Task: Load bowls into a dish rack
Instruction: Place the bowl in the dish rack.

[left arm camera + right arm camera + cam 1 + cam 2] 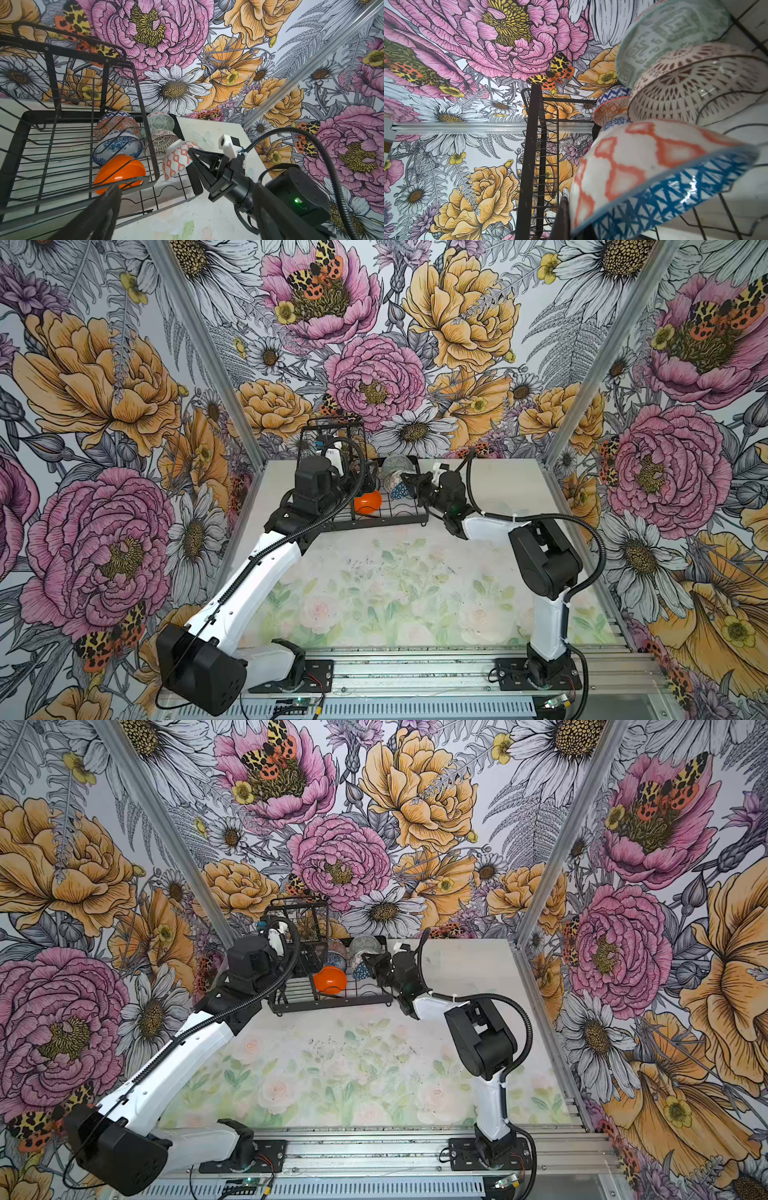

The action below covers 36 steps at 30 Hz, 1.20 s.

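Left gripper: your left gripper [305, 965] sits at the left end of the dish rack [382, 523], fingers spread wide and empty; one fingertip [112, 193] lies just beside the front rim wire, before the plain orange bowl [119, 169].
Raised basket: a tall wire basket [52, 72] rises over the rack's left end, near your left wrist; in both top views that arm hides the tray's left part.
Left row: on edge in the low tray, back to front: dark blue geometric bowl [116, 113], blue-white floral bowl [118, 145], then the plain orange bowl.
Right row: pale green-grey bowl [160, 122] at the back, black-white lattice bowl [161, 142] before it.
Held bowl: the orange-white bowl [176, 160], blue lattice inside, tilts on edge over the tray's right front, just beside the lattice bowl; whether it rests on the wires, you cannot tell.
Right gripper: your right gripper [190, 150] is pinched on that bowl's rim, reaching in from the right.
Surface: a pale table mat [395, 593] printed with faded roses and leaves; the rack stands at its back, left of centre.
Room: bold floral wallpaper [104, 406] on three walls, pink peonies, yellow blooms, daisies, spotted moths; an aluminium rail [415, 672] along the front carries both arm bases.
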Motion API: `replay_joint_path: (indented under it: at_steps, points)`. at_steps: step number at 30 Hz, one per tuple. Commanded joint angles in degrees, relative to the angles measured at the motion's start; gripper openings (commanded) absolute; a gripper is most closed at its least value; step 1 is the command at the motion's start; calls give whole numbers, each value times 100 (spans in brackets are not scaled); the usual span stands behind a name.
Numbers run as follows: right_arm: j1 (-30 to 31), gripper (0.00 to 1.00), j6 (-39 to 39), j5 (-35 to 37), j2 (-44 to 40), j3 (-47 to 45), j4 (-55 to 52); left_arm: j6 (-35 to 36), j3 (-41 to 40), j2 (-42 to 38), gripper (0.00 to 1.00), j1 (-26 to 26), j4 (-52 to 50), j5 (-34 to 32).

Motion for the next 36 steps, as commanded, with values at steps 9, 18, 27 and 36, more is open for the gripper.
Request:
replay_joint_path:
  at_steps: [9, 18, 27, 36]
  points:
    - [197, 0, 156, 389, 414, 161, 603, -20, -123, -71, 99, 134, -68, 428]
    - [188, 0, 169, 350, 725, 492, 477, -36, -137, -21, 99, 152, -71, 438]
    - [166, 0, 187, 457, 975, 722, 425, -19, -146, -29, 99, 161, -71, 403]
    - [171, 0, 189, 588, 1096, 718, 417, -25, -155, -27, 99, 196, -71, 428]
